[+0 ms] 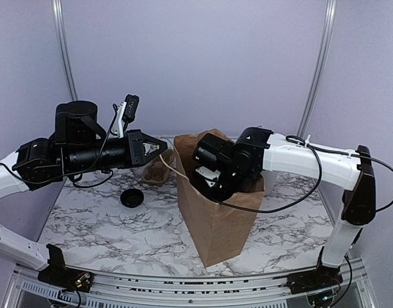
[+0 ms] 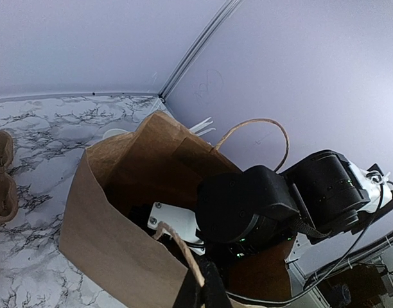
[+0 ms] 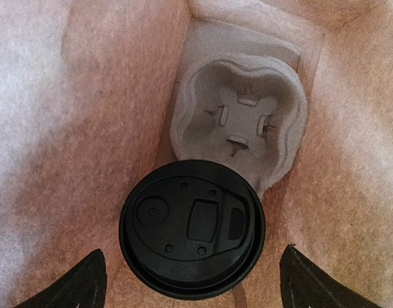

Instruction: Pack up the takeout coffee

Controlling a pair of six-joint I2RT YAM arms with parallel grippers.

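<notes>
Right jaws wide apart inside paper bag (image 1: 216, 218), flanking black-lidded coffee cup (image 3: 192, 228), no contact. Cup low in bag, against pulp tray (image 3: 248, 109). Left jaws clamped on bag handle (image 2: 185, 251). Cup in bag: right wrist view only. Top view alone shows black lid (image 1: 132, 197) on desk (image 1: 106, 237).

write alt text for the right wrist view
A round black coffee lid, seen from above inside a brown paper bag, covers the near end of a pulp cup carrier whose far pocket is empty. The jaws of the right gripper stand open on either side of the lid, not touching it.
</notes>
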